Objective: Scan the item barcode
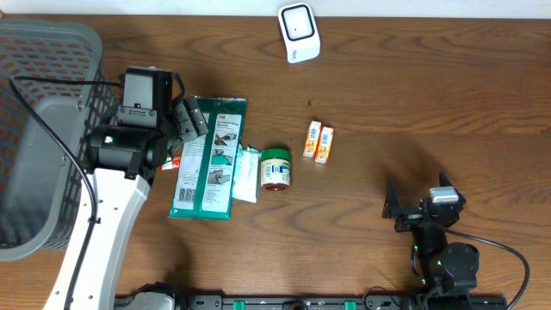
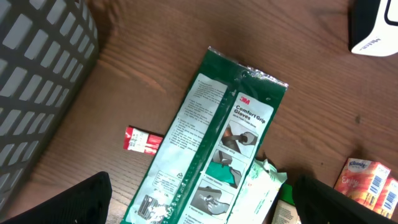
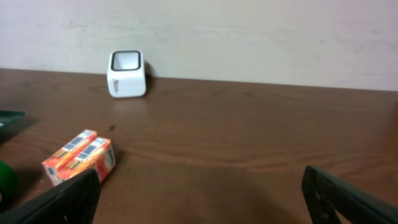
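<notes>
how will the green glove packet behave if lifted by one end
The green glove packet is a long, flat plastic bag, so it will probably sag when lifted by one end. Its glossy film may slip. Holding gloves, it is likely light and not fragile.

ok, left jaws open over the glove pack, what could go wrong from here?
1. The glove pack lies flat and glossy; the left gripper may slip off it or pinch only film.
2. The white pack lies against its long edge and could get dragged along.
3. The scanner sits at the far edge; a floppy pack may sag and turn its barcode away.
</notes>
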`<act>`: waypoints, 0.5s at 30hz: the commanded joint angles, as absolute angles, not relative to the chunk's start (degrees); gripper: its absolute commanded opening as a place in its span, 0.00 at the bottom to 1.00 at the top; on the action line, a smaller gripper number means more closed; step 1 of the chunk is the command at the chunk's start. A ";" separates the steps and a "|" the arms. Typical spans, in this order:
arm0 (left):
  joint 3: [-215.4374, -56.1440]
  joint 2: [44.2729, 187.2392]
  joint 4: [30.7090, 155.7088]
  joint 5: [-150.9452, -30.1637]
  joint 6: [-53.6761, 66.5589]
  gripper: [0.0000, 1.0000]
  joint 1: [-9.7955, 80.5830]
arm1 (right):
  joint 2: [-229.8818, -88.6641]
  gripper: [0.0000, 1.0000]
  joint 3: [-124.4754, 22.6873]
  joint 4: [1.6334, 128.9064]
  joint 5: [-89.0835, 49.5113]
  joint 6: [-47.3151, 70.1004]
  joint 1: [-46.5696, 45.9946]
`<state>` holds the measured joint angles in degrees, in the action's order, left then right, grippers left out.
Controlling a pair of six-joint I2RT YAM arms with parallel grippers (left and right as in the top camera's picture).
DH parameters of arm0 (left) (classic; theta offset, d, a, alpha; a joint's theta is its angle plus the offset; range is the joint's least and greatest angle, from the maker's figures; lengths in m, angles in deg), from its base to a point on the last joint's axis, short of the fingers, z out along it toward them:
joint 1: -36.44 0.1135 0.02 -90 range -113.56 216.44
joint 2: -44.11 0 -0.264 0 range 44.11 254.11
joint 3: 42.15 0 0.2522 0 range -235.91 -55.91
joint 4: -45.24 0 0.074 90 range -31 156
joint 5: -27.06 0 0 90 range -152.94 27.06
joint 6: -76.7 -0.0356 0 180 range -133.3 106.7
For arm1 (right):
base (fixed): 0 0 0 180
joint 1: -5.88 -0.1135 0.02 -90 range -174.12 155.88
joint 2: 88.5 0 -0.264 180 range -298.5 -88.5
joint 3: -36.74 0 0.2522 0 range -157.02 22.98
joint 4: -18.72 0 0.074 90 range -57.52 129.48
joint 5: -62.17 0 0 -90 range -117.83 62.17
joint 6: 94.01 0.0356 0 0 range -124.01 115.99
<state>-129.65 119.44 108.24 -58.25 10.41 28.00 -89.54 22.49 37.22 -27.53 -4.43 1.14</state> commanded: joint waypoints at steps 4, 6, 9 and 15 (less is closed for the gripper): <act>-130.39 119.33 108.39 -57.31 9.49 0.93 28.13 | -89.89 0.99 13.55 44.82 -27.05 -3.58 0.75; -130.39 119.33 108.41 -57.31 9.49 0.93 28.13 | -91.22 0.99 8.20 47.38 -27.14 -2.25 0.75; -130.39 119.33 108.41 -57.31 9.49 0.93 28.13 | -95.61 0.99 0.11 50.94 -27.12 0.29 0.75; -130.39 119.33 108.39 -57.31 9.49 0.93 28.13 | -113.52 0.99 -21.84 63.88 -25.65 0.88 0.73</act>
<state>-129.65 119.44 108.37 -58.21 10.41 28.00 -105.38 -12.68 59.90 -27.14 -0.80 1.14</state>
